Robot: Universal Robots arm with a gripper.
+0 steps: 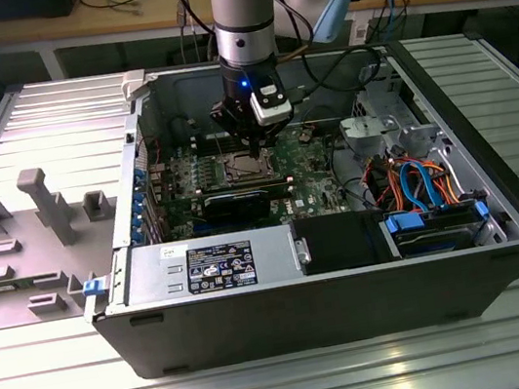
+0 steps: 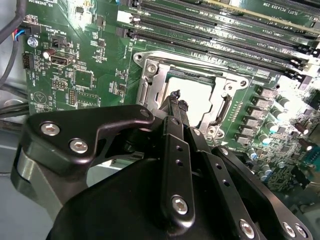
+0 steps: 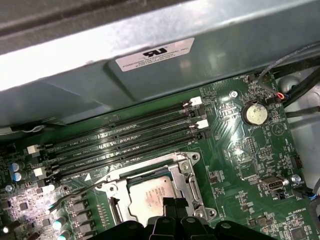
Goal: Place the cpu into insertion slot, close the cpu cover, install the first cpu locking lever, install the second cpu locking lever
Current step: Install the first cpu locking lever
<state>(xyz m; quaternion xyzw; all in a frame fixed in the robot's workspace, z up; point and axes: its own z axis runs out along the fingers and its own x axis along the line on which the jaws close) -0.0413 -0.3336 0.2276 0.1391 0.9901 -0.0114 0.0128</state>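
Gripper (image 2: 175, 97) points straight down, fingertips pressed together empty, over seated cpu (image 3: 150, 197).

Grey fixture blocks (image 1: 49, 203) at exterior view's left; blue drive caddy (image 1: 437, 225) lower right; coin cell (image 3: 254, 113) on board.

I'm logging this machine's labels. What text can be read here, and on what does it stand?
White sticker on the case wall: print too small to read.
Black label on the silver metal box: too small to read.
Green circuit board: white lettering beside parts, too fine to quote surely.
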